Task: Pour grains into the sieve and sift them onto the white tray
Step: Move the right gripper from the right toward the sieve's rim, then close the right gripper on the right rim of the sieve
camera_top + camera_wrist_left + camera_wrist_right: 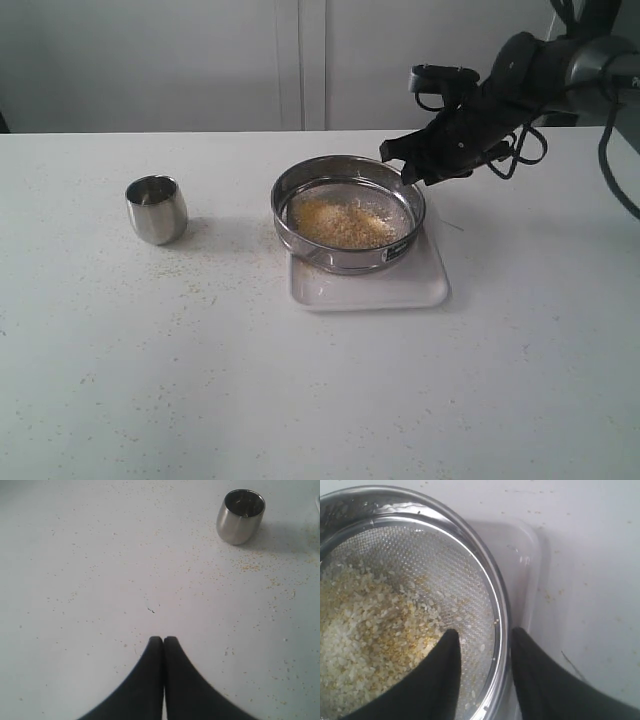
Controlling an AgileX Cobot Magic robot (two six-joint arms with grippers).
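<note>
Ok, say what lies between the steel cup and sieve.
Only bare tabletop dotted with stray grains between cup and sieve; exterior and left wrist views show it.

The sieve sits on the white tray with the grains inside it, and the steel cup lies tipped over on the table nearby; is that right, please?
Not quite: the steel cup stands upright, not tipped over, as the exterior view shows. The sieve does sit on the white tray with the grains inside it.

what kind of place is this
Likely a robot test bench rather than a real kitchen: a bare white table against a plain pale wall, holding a sieve of grains on a white tray and a steel cup.
</note>
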